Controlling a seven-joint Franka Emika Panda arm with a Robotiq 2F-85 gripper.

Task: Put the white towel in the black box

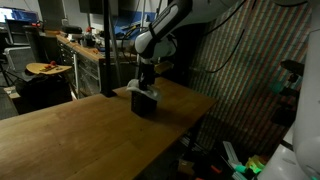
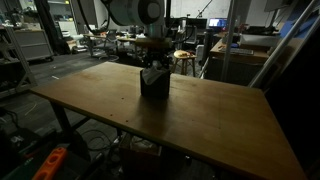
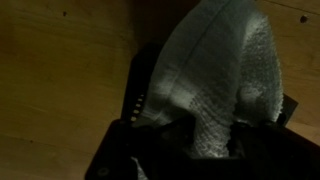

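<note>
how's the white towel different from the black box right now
Colour: the white towel is pale off-white, while the black box is dark. Texture: the towel looks soft and woven with folds, while the box has stiff, straight sides. Pose: the towel drapes down over the box's top, while the box stands upright on the table. Shared: both are at one spot on the table.
</note>
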